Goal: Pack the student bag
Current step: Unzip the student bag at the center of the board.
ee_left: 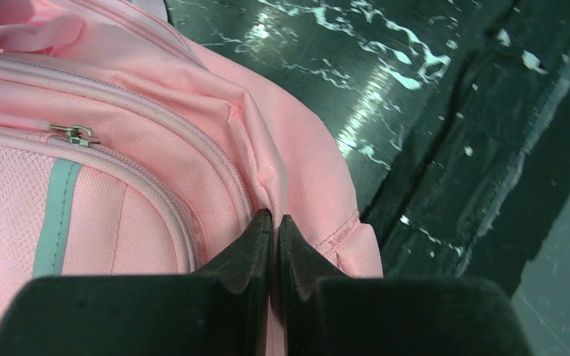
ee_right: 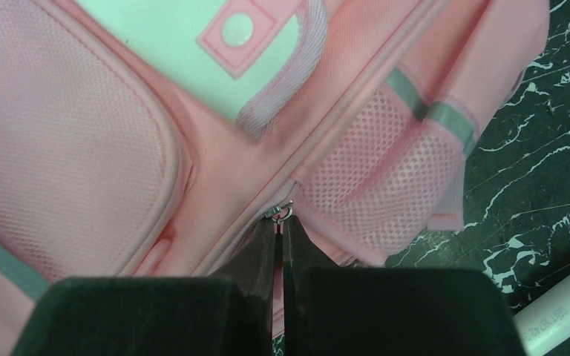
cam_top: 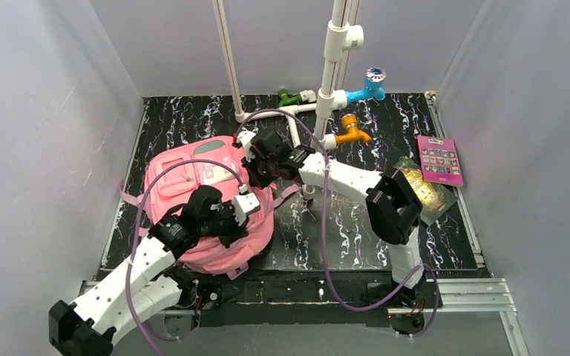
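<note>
**Item:** student bag (cam_top: 193,185). It is laid flat on the bench (cam_top: 341,237), toward 9 o'clock of the bench's centre in the top view.

**Holds:**
- The left claw (ee_left: 274,222) is pressed nearly together on a raised fold of the bag's fabric at the 5 o'clock edge of the bag.
- The right claw (ee_right: 280,222) is closed. Its tips are set at the zip pull (ee_right: 282,213) on the 1 o'clock side, and the tab is judged to be pinched between them.

**Materials:**
- The shell is a fine-woven pink cloth, soft and easily creased.
- An open-mesh side pocket is crossed by grey-green stripes.
- A pale, smooth patch carries a round stud.
- The zip slider is small bright metal.
- The bench surface is black, glossy and white-veined.

**Hazards:**
- The pull may be lost from the tips, since very little of it is gripped.
- If the soft fold slips from the left claw, the whole bag may be dragged across the slick bench instead of being unzipped.
- The slider may be jammed where slack cloth bunches at a curve of the track.

**Adjacent:** a pink book (cam_top: 439,159) is noted at 3 o'clock, well apart from the bag.
</note>
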